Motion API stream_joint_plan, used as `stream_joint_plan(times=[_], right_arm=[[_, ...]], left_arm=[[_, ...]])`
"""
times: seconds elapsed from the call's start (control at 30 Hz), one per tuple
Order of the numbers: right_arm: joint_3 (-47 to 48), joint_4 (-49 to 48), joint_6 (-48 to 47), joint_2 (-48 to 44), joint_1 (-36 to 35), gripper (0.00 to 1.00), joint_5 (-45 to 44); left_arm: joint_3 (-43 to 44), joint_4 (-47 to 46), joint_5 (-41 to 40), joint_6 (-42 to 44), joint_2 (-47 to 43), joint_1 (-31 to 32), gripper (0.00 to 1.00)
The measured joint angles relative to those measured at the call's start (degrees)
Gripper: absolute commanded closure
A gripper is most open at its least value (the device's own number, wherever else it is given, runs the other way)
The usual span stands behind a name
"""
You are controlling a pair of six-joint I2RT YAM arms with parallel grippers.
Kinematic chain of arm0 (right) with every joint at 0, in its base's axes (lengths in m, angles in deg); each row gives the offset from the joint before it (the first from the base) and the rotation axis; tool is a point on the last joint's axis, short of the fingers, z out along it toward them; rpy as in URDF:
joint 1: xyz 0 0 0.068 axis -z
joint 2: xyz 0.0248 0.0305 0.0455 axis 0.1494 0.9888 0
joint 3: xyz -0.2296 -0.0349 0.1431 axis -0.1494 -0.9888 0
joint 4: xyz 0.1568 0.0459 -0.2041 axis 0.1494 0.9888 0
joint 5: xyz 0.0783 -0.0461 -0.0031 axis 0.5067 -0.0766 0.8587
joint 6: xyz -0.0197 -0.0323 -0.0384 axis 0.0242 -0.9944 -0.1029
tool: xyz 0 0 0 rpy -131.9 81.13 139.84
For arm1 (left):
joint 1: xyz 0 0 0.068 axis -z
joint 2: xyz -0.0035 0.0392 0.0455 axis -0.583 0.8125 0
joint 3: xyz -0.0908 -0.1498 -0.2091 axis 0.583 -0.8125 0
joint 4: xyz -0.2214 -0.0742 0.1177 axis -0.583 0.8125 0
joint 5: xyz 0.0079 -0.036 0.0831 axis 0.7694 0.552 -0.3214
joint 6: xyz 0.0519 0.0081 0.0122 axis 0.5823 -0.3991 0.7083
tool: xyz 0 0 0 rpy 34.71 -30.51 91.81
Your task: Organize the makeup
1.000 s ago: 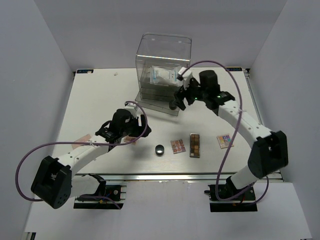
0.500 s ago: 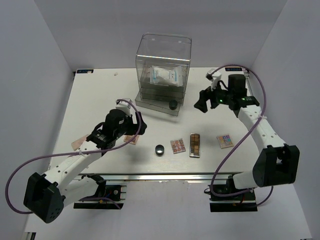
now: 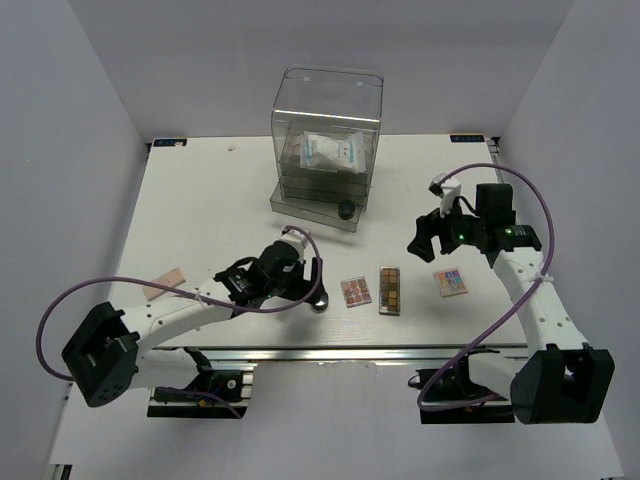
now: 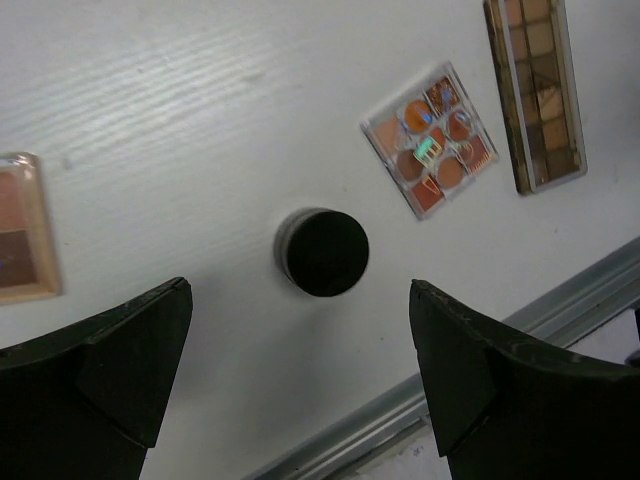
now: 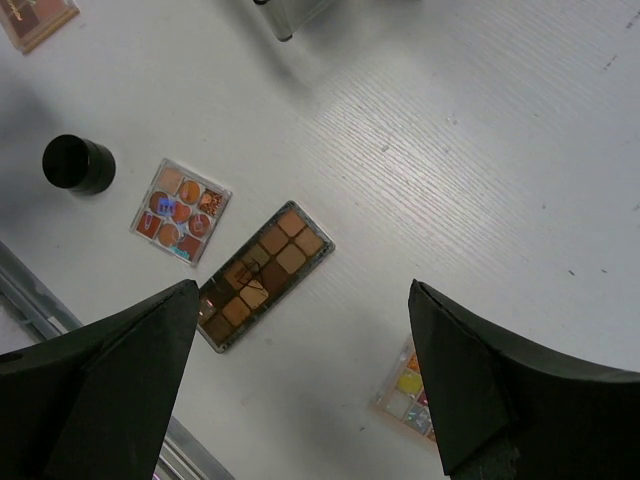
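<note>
A round black pot [image 4: 322,252] stands on the white table just ahead of my open, empty left gripper [image 4: 300,370], between the lines of its fingers. In the top view the left gripper [image 3: 308,287] hovers over that pot [image 3: 321,300]. A square palette with round pans [image 3: 355,291], a long narrow brown palette [image 3: 390,290] and a multicoloured palette [image 3: 450,281] lie in a row to its right. My right gripper [image 3: 425,236] is open and empty above the table, over the long palette [image 5: 262,275] and the multicoloured one [image 5: 415,395]. A pink palette [image 3: 165,283] lies at the left.
The clear acrylic drawer box [image 3: 328,110] stands at the back centre, with a white blue-printed packet [image 3: 330,152] inside. A second black pot [image 3: 346,210] sits in its open lower drawer. The table's metal front rail [image 4: 470,350] runs close to the left gripper.
My right gripper has drawn back from the box to the right and nearer, leaving a black pot in the drawer. My left gripper has moved right, over the black pot on the table.
</note>
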Motion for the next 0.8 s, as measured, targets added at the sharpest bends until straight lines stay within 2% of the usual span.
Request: stream_joint_plan(times=[0.2, 0.57, 0.8], right_arm=[[-0.72, 1.14, -1.95, -1.05, 2.56, 0.11, 0.20], [-2.67, 2.27, -1.16, -3.63, 3.56, 0.11, 2.12], [-2.67, 2.69, -1.16, -4.00, 3.56, 0.11, 2.16]], left_arm=[[1.20, 0.31, -3.61, -1.53, 3.39, 5.81, 0.02], [8.39, 2.80, -13.46, -4.94, 17.40, 9.22, 0.03], [9.22, 5.31, -18.12, -7.32, 20.22, 9.97, 0.15]])
